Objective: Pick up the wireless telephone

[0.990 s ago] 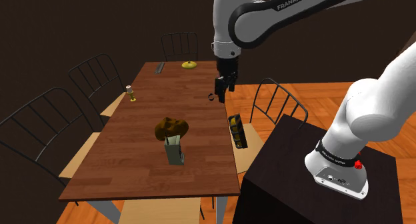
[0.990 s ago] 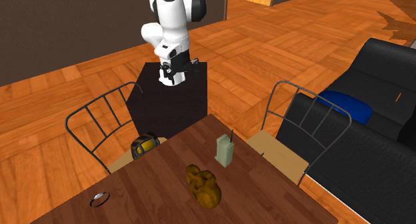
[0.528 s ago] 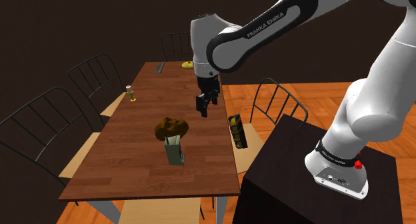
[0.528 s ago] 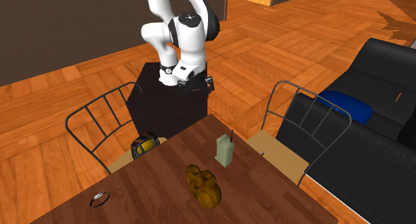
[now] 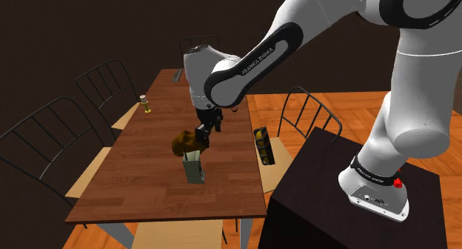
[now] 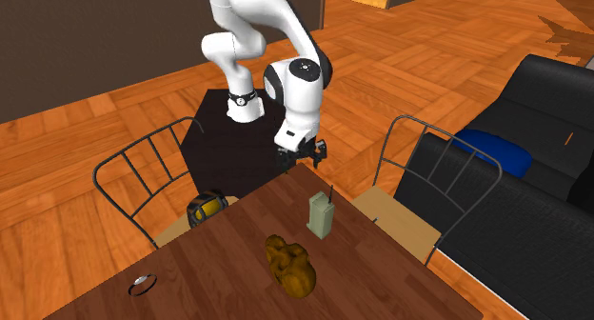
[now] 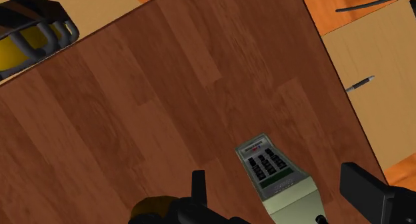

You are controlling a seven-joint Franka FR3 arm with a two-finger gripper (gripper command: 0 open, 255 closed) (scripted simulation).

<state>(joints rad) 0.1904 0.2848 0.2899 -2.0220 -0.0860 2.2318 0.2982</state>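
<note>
Containers first: the closest thing we've got is a small cup-like thing by the long edge of the table on the side away from the stand. We honestly can't tell if anything's in it.

The wireless telephone is a grey-green handset. It stands upright close to the table's short end, the one nearest the shoulder camera, and toward the corner by the stand.

The gripper hangs above that corner, over the phone and clear of it. The claw is apart. In the wrist view the two black fingers sit wide, with the phone showing between them and neither one touching it.

Stuff in the way: a lumpy brown thing sits just beside the phone on the side toward the table's middle. From the shoulder view the fingertips line up right over it, so that side is crowded.

Other bits around:
- A yellow-and-black gadget lies on the seat of the wire-backed chair at the long edge by the stand.
- A small ring lies on the table further along that same edge.
- A flat grey thing lies at the far short end.
- Another chair is pushed up to the short end nearest the phone.
- Past that chair is a dark sofa with a blue cushion.
</note>
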